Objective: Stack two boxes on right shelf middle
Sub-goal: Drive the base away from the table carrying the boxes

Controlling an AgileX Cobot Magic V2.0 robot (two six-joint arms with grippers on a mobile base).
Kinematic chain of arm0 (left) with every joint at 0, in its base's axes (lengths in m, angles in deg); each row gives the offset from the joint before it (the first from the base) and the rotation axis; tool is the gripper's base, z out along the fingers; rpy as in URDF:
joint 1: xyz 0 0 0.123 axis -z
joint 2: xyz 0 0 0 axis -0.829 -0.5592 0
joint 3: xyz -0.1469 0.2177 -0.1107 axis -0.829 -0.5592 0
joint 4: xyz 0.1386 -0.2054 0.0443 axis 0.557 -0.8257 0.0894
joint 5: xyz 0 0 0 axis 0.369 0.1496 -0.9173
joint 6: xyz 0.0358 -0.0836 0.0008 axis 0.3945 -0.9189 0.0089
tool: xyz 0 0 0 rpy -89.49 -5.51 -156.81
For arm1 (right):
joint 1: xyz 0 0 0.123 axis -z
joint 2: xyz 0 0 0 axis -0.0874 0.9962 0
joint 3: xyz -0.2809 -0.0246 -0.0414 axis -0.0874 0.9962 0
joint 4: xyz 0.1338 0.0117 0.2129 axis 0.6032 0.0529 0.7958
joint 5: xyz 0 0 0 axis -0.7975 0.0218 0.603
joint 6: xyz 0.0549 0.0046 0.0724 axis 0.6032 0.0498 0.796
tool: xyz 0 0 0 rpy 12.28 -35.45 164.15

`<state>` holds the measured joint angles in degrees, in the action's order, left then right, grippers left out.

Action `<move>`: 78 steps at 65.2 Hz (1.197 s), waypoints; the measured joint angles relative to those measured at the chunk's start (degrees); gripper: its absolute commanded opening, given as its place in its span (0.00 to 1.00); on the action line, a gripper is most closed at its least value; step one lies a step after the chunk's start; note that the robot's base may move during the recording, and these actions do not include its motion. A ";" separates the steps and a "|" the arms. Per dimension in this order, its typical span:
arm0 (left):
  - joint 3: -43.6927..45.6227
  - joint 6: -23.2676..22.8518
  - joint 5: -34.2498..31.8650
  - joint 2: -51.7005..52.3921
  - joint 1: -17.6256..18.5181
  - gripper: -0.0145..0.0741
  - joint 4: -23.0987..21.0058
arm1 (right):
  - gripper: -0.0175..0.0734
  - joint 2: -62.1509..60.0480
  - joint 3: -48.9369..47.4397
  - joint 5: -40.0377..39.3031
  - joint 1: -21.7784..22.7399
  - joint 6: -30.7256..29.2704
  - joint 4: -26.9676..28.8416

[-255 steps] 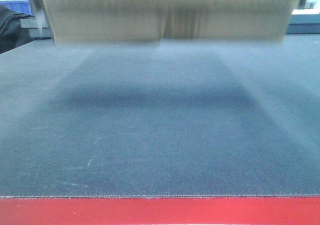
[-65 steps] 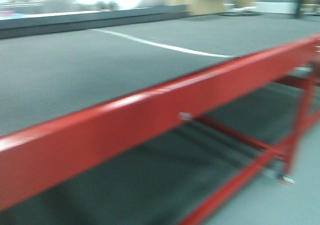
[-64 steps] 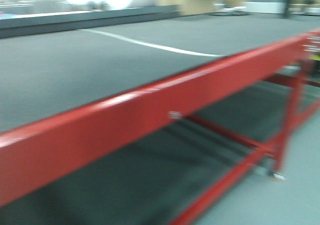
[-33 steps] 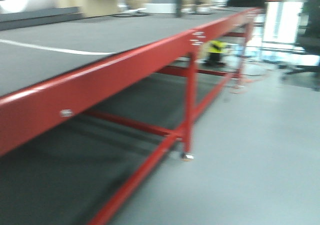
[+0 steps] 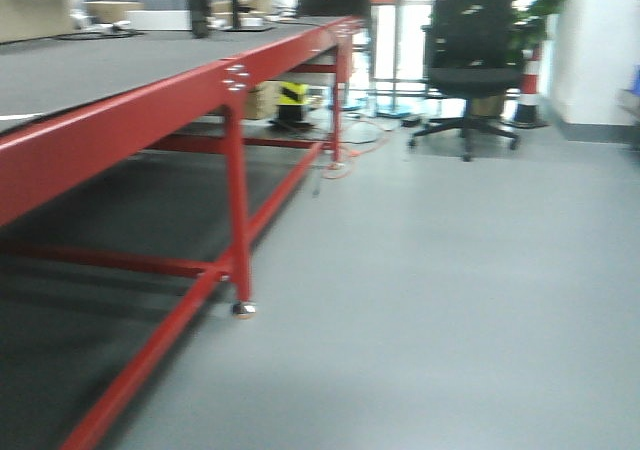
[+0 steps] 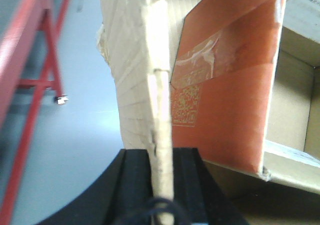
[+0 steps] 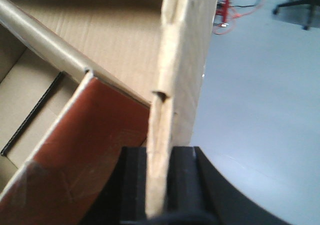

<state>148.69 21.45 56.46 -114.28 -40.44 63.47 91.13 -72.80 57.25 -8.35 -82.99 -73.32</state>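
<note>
Clamping our left gripper [image 6: 161, 157] and right gripper [image 7: 160, 155] onto walls of the open box [image 6: 132, 60], we hold it above the floor [image 5: 450, 300].

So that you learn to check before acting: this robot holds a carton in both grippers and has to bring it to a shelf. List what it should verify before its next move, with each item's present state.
1. Left gripper clamped on a wall of the box: ok.
2. Right gripper clamped on a box wall: ok.
3. Shelf in the front view: not ok; only the red-framed table and the room show.
4. Floor just ahead free: ok; an office chair stands farther on.
5. Second box already placed: cannot tell.
6. Box held level: cannot tell from the wrist views.
</note>
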 measured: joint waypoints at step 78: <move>0.00 0.00 0.00 0.00 0.00 0.04 0.00 | 0.02 0.00 0.00 0.00 0.00 0.00 0.00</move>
<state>148.69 21.45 56.46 -114.28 -40.44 63.47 91.13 -72.80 57.25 -8.35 -82.99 -73.32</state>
